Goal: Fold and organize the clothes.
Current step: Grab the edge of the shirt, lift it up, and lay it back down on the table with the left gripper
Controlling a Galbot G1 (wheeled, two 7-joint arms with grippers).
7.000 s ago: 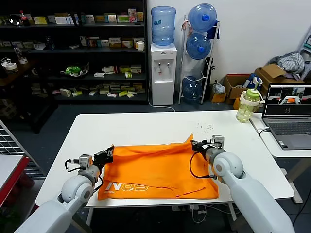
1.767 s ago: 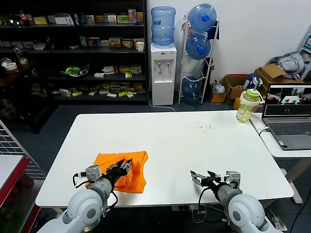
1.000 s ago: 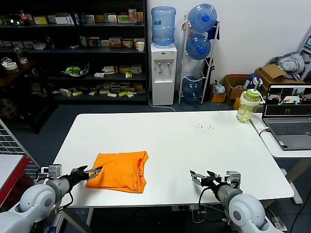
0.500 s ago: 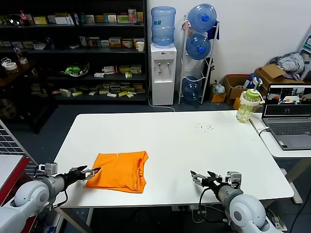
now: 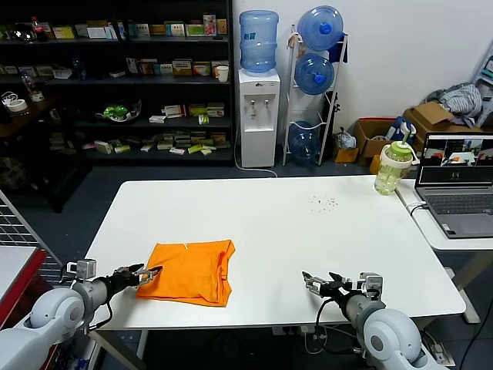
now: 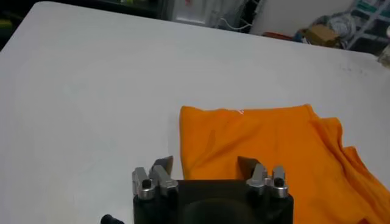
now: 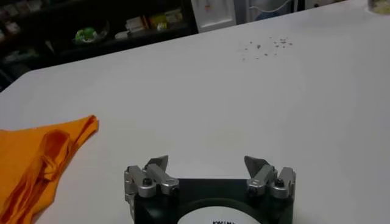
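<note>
The orange T-shirt (image 5: 189, 272) is lying folded into a compact square near the front left of the white bench (image 5: 308, 231). The left gripper (image 5: 148, 272) is hovering at its left edge with released jaws, about to close on the cloth. The right gripper (image 5: 317, 284) is waiting well apart, jaws also spread and empty.

White table (image 5: 269, 223); on it 1 folded orange T-shirt (image 5: 189, 271), lying flat just ahead of the left gripper (image 5: 146, 273), plus dark specks (image 5: 323, 203) far beyond.
</note>
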